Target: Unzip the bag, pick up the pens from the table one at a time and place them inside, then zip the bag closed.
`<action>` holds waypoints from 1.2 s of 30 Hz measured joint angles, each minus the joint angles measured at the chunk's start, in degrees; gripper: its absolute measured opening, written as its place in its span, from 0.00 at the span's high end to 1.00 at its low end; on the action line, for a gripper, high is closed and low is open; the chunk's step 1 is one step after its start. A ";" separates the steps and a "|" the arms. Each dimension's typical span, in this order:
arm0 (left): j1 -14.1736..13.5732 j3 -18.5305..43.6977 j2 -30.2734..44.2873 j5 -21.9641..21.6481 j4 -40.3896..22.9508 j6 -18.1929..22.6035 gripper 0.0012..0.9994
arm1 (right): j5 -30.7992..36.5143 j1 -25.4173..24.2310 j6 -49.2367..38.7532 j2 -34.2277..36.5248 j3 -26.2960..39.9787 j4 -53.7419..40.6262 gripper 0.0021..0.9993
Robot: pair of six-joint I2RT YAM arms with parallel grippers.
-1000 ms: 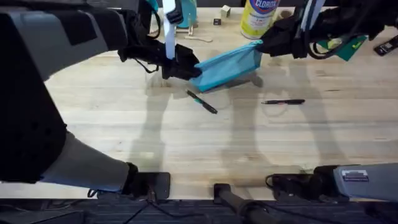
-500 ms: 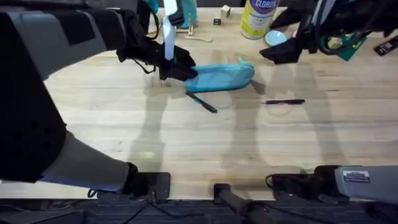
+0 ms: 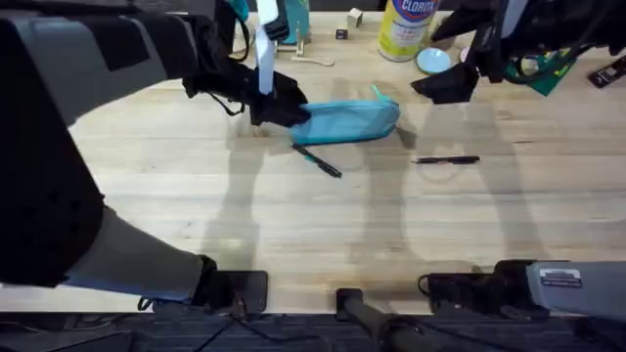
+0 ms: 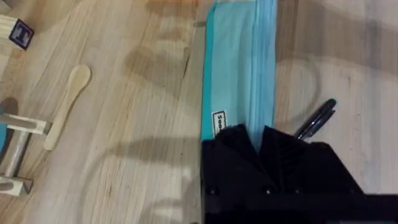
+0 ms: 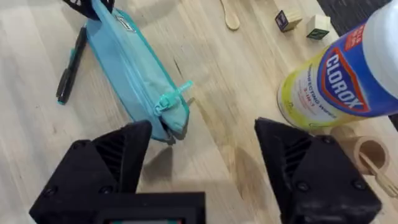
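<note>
The turquoise bag [image 3: 350,121] is held up over the wooden table [image 3: 293,235], at mid-back. My left gripper [image 3: 284,110] is shut on the bag's left end; in the left wrist view its fingers [image 4: 239,143] pinch the bag [image 4: 239,62]. To the bag's right my right gripper [image 3: 445,86] is open, holding nothing and apart from the bag. From the right wrist, the zipper pull [image 5: 177,93] sits at the bag's [image 5: 127,59] near end. One pen [image 3: 317,160] lies just in front of the bag, also seen as pen [image 5: 70,62] and pen [image 4: 316,118]. The other pen [image 3: 446,159] lies to the right.
A yellow Clorox canister [image 3: 406,27] stands behind the bag, with a small pale blue dish [image 3: 431,61] beside it. A wooden spoon [image 3: 311,61] and small blocks [image 3: 354,17] lie at the back. Bare wood spreads across the table's front half.
My right gripper let go of the bag's right end and drew back to the right. The bag's right end dropped, but the bag is still held up. The left gripper kept its hold.
</note>
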 joint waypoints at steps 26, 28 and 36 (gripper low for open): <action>0.00 0.00 0.02 0.02 0.00 0.00 0.96 | 0.00 0.00 3.60 -0.02 0.00 0.15 0.00; 0.00 0.00 0.00 0.00 -0.02 -0.02 0.96 | 0.00 0.00 6.17 -0.02 0.00 0.37 0.00; 0.00 0.00 0.00 0.01 -0.01 -0.02 0.96 | -0.03 0.13 18.35 -0.13 0.02 1.59 0.00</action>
